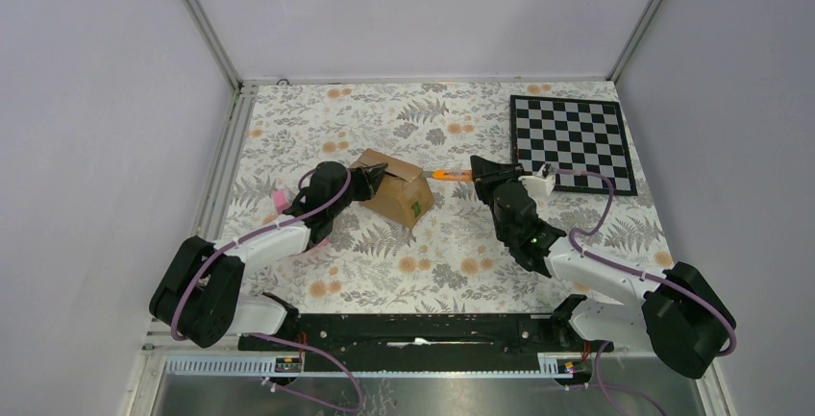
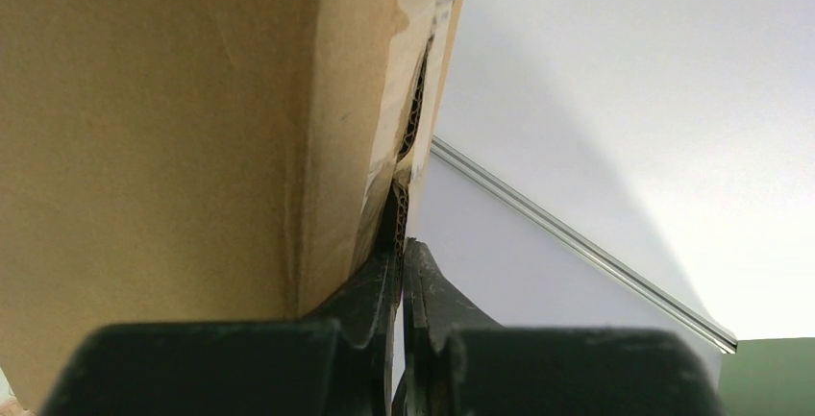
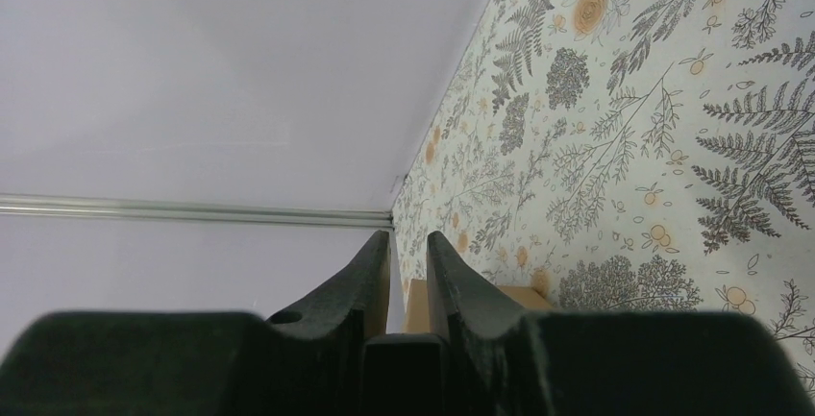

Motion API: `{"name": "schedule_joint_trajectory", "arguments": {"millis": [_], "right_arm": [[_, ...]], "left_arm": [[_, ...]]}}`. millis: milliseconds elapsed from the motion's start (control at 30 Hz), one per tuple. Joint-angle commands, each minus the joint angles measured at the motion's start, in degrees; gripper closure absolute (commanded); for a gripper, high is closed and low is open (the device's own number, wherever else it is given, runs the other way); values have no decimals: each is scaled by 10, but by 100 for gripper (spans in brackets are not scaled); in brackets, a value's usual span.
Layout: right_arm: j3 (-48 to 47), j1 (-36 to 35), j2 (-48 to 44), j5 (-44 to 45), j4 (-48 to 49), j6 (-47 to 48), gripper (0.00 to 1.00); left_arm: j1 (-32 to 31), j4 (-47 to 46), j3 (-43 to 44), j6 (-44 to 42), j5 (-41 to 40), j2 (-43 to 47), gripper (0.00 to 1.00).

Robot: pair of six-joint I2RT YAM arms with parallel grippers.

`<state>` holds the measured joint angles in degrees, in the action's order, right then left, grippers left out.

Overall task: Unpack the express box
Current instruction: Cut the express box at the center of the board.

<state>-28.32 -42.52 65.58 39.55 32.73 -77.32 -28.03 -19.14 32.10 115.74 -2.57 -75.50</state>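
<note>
Pink object (image 1: 280,202) lies on floral tablecloth (image 1: 461,243), well left of the express box (image 1: 397,195), beside the left arm's forearm. Left gripper (image 1: 370,183) at the box's left side; wrist view shows the jaws closed, the tips pinching the corrugated edge of a flap (image 2: 420,109), brown box wall filling the frame's left half. Box sits skewed on the cloth, roughly mid-table, one corner toward the arm bases, small green mark on its near-right face. Just right of box: orange cutter (image 1: 451,175), tip pointing at the box's upper right edge, clamped in the right gripper (image 1: 478,171). Checkerboard (image 1: 572,142) lies flat, well right of box, at the far right corner.
</note>
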Motion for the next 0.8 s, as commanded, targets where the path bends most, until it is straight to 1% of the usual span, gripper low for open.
{"name": "schedule_joint_trajectory", "arguments": {"millis": [0,333,567,767], "right_arm": [[-9,8,-6,11,25,-20,100],[-4,12,-7,1,34,-19,100],[3,14,1,-13,71,-6,100],[5,14,3,-17,65,-9,100]], "left_arm": [[-2,-43,-7,39,-15,0,100],[-2,-53,-11,44,-9,-3,100],[-2,-53,-12,52,-3,-3,100],[-2,-56,-20,55,-3,-2,100]]}}
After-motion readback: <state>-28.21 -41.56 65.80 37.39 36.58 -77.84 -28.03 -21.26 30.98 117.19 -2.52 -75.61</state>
